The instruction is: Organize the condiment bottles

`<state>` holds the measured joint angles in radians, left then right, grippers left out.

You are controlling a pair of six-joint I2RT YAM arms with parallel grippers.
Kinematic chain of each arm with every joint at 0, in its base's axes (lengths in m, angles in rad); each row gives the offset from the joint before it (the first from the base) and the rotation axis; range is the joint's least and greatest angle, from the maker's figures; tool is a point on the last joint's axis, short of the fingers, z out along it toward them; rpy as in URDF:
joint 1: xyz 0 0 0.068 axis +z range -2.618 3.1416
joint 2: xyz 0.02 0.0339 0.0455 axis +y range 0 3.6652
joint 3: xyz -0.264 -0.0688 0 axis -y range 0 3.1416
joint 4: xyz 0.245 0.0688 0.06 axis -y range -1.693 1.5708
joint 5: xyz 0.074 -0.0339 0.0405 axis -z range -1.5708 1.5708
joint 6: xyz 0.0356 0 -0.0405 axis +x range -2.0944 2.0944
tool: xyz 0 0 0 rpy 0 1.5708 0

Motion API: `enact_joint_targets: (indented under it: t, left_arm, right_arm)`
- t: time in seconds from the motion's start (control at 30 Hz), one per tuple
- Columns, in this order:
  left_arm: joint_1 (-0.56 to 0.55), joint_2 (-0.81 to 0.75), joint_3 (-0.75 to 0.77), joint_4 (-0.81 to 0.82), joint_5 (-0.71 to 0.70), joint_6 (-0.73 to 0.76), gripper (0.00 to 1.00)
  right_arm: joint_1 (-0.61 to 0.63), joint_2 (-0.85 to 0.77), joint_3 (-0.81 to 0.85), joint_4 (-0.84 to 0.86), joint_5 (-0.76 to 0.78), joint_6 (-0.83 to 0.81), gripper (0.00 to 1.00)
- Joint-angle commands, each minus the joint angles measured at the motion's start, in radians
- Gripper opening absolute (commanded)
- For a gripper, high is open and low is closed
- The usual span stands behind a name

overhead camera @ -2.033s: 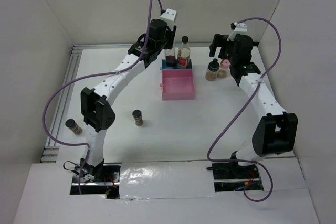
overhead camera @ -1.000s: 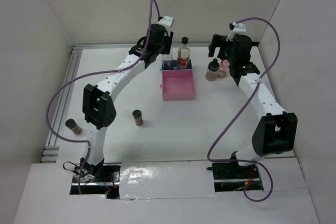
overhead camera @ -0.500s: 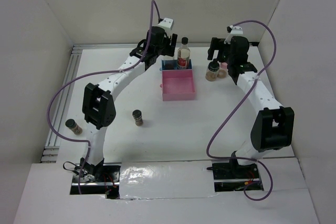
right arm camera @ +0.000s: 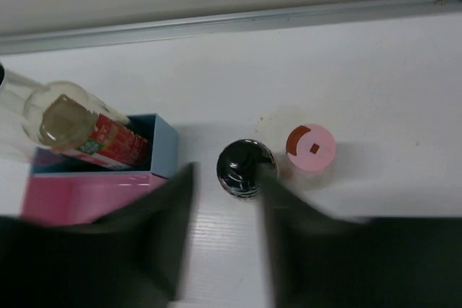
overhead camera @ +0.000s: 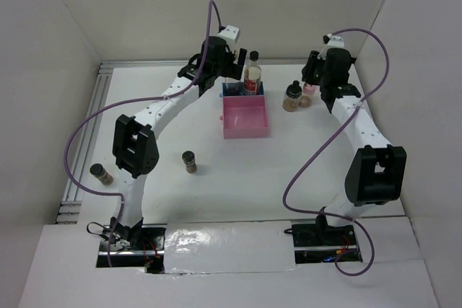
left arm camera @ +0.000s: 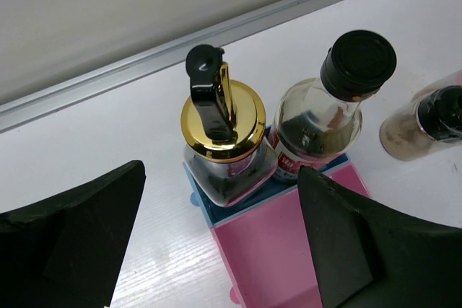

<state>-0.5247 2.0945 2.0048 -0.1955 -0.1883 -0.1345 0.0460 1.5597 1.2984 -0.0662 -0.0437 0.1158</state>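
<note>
The left gripper (left arm camera: 220,200), spread wide, hangs over the pourer bottle (left arm camera: 222,124) and capped bottle (left arm camera: 317,124) standing together in the blue tray (right arm camera: 162,146), while the right gripper (right arm camera: 228,178), partly closed, hangs over a jar (right arm camera: 245,167) beside the shaker (right arm camera: 310,147) on the surface (right arm camera: 361,70)

1. The black-capped bottle (left arm camera: 321,117) wears a red label (right arm camera: 108,146) with white and green patches; its print is too blurred to read.
2. The pink-capped shaker (right arm camera: 311,148) shows only a small reddish square and a larger reddish patch, no letters.
</note>
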Motion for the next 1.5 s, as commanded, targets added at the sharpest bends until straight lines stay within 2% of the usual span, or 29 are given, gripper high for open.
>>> enact_joint_targets:
  t: [0.0,0.03,0.1,0.13,0.17,0.2,0.3,0.33,0.37,0.4,0.47,0.5,0.53,0.6,0.63,0.73,0.8,0.83,0.87,0.9,0.93,0.97,1.0,1.17,1.3,1.47]
  left_arm:
    - [0.005,-0.093,0.031,-0.028,0.013,-0.008,0.99]
    - [0.005,-0.121,0.029,-0.045,0.026,-0.011,0.99]
    - [-0.001,-0.160,0.012,-0.119,0.072,-0.019,0.99]
    - [-0.004,-0.209,0.002,-0.146,0.085,-0.017,0.99]
    - [-0.009,-0.234,-0.035,-0.192,0.110,-0.016,0.99]
    - [-0.011,-0.301,-0.060,-0.217,0.119,-0.001,0.99]
    - [-0.012,-0.442,-0.220,-0.228,0.150,0.073,0.99]
    - [-0.012,-0.564,-0.342,-0.213,0.158,0.102,0.99]
    - [-0.012,-0.621,-0.409,-0.190,0.174,0.206,0.99]
    - [-0.011,-0.760,-0.555,-0.117,0.205,0.258,0.99]
    - [-0.008,-0.894,-0.691,-0.061,0.246,0.423,0.93]
    - [-0.008,-1.010,-0.752,-0.021,0.254,0.462,0.85]
    - [-0.003,-1.062,-0.841,-0.018,0.250,0.502,0.78]
    - [0.020,-1.178,-0.892,-0.100,0.272,0.556,0.67]
    - [0.078,-1.212,-0.897,-0.152,0.306,0.535,0.65]
    - [0.153,-1.321,-0.954,-0.283,0.352,0.542,0.66]
    - [0.182,-1.390,-1.021,-0.315,0.304,0.538,0.71]
    - [0.204,-1.409,-1.043,-0.321,0.302,0.536,0.73]
    - [0.238,-1.447,-1.066,-0.324,0.303,0.527,0.76]
    - [0.308,-1.461,-1.102,-0.320,0.300,0.518,0.76]
    - [0.345,-1.473,-1.118,-0.309,0.273,0.485,0.76]
    - [0.409,-1.491,-1.135,-0.315,0.264,0.468,0.76]
    - [0.442,-1.496,-1.138,-0.324,0.259,0.425,0.76]
    - [0.636,-1.510,-1.137,-0.410,0.282,0.290,0.81]
    - [0.695,-1.554,-1.161,-0.433,0.343,0.236,0.83]
    - [0.697,-1.584,-1.161,-0.429,0.343,0.237,0.84]
  right_arm:
    - [-0.038,0.019,0.084,-0.056,-0.050,0.047,0.32]
    - [-0.038,0.022,0.110,-0.067,-0.027,0.045,0.00]
    - [-0.038,0.022,0.125,-0.087,-0.013,0.039,0.00]
    - [-0.038,0.019,0.131,-0.089,0.016,0.036,0.07]
    - [-0.038,0.011,0.133,-0.096,0.031,0.036,0.34]
    - [-0.038,-0.003,0.130,-0.099,0.041,0.032,0.99]
    - [-0.038,-0.041,0.098,-0.106,0.064,-0.025,1.00]
    - [-0.035,-0.079,0.082,-0.104,0.059,-0.045,1.00]
    - [-0.019,-0.099,0.066,-0.103,0.050,-0.068,1.00]
    - [-0.006,-0.143,0.027,-0.103,0.050,-0.105,1.00]
    - [0.029,-0.182,-0.007,-0.103,-0.034,-0.169,1.00]
    - [0.044,-0.205,-0.034,-0.104,-0.062,-0.218,1.00]
    - [0.061,-0.234,-0.043,-0.113,-0.094,-0.243,1.00]
    - [0.135,-0.247,-0.056,-0.136,-0.217,-0.338,1.00]
    - [0.170,-0.239,-0.053,-0.176,-0.258,-0.364,1.00]
    - [0.342,-0.219,-0.059,-0.222,-0.367,-0.412,1.00]
    - [0.498,-0.198,-0.076,-0.206,-0.383,-0.421,0.82]
    - [0.550,-0.190,-0.085,-0.184,-0.368,-0.407,0.61]
    - [0.646,-0.166,-0.096,-0.167,-0.355,-0.384,0.58]
    - [0.693,-0.146,-0.094,-0.155,-0.340,-0.380,0.59]
    - [0.739,-0.123,-0.070,-0.158,-0.308,-0.374,0.76]
    - [0.829,-0.069,-0.053,-0.162,-0.238,-0.366,0.97]
    - [0.866,-0.041,-0.039,-0.171,-0.213,-0.360,1.00]
    - [0.988,0.155,0.090,-0.196,-0.090,-0.262,1.00]
    - [1.031,0.270,0.159,-0.216,0.010,-0.202,1.00]
    - [1.071,0.410,0.344,-0.340,0.280,-0.067,1.00]
